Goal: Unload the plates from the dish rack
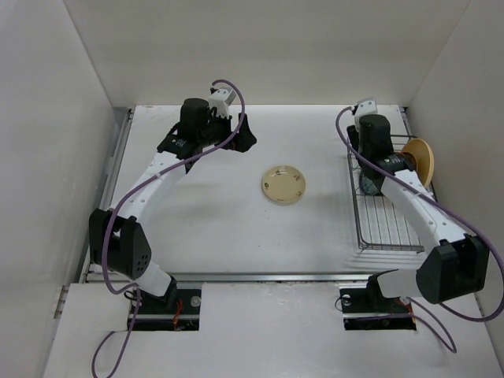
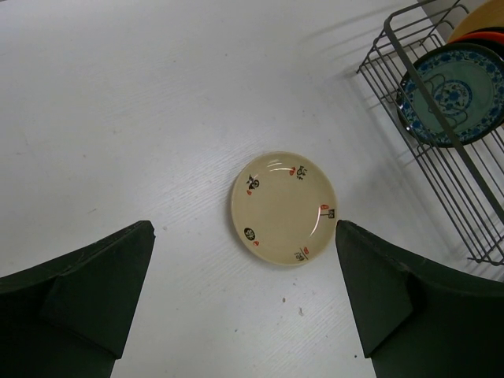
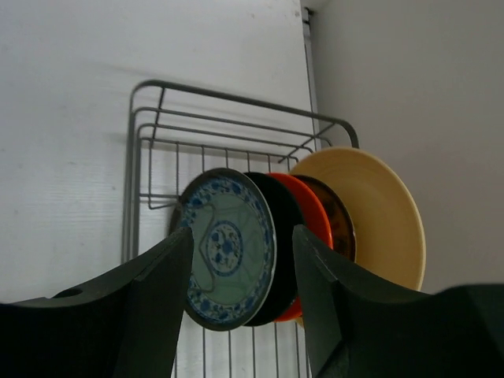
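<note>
On the right side of the flat white table point(image 1: 220, 228) sits the silver wire dish rack point(image 1: 386, 228). Five plates stand on edge at its far end, packed close together. At the back is the big plain tan plate point(image 3: 386, 213). In front of it come the dark plate with gold marks point(image 3: 340, 224), the orange plate point(image 3: 315, 220), the black plate point(image 3: 279, 213) and the round teal-blue patterned plate point(image 3: 228, 244). One small cream plate with little marks point(image 2: 285, 209) lies flat on the table, well apart from the rack.

My right gripper point(image 3: 242, 236) hangs over the teal-blue plate. Its jaws are partly open and hold nothing. My left gripper point(image 2: 244, 236) is wide open above bare table, behind and to the left of the cream plate, and it is empty too.

I think these plates are hard, smooth and slippery — they would break if dropped. The small ones look light. I would pinch the teal-blue one at its top rim, with one finger on each face, and lift it straight up.
</note>
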Robot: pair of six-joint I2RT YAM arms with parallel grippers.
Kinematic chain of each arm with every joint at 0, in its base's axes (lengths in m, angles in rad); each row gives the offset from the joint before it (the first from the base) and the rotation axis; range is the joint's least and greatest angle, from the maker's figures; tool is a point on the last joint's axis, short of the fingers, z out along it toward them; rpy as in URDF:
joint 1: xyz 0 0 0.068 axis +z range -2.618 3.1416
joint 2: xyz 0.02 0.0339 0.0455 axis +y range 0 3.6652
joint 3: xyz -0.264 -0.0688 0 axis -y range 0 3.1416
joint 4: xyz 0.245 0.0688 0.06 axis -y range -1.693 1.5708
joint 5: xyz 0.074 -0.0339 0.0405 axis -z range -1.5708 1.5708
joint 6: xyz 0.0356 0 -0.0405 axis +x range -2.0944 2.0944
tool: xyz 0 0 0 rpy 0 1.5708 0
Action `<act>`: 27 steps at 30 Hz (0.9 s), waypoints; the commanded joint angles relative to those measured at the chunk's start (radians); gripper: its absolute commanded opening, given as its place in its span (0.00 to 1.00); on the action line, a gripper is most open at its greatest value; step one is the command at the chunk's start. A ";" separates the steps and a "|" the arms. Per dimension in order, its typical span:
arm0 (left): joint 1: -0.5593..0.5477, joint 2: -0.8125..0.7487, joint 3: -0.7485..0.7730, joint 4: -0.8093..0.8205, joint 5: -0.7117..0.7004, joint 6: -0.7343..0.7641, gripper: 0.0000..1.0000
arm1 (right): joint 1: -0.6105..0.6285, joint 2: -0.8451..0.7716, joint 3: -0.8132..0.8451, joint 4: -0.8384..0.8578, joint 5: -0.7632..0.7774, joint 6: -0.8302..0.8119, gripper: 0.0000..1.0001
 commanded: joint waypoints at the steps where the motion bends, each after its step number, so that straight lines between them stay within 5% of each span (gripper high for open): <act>1: -0.001 -0.054 0.034 0.020 -0.004 -0.004 1.00 | -0.039 -0.014 0.045 -0.059 0.060 0.013 0.59; 27: -0.001 -0.063 0.034 0.020 -0.004 -0.004 1.00 | -0.213 0.178 0.045 -0.231 -0.095 0.056 0.40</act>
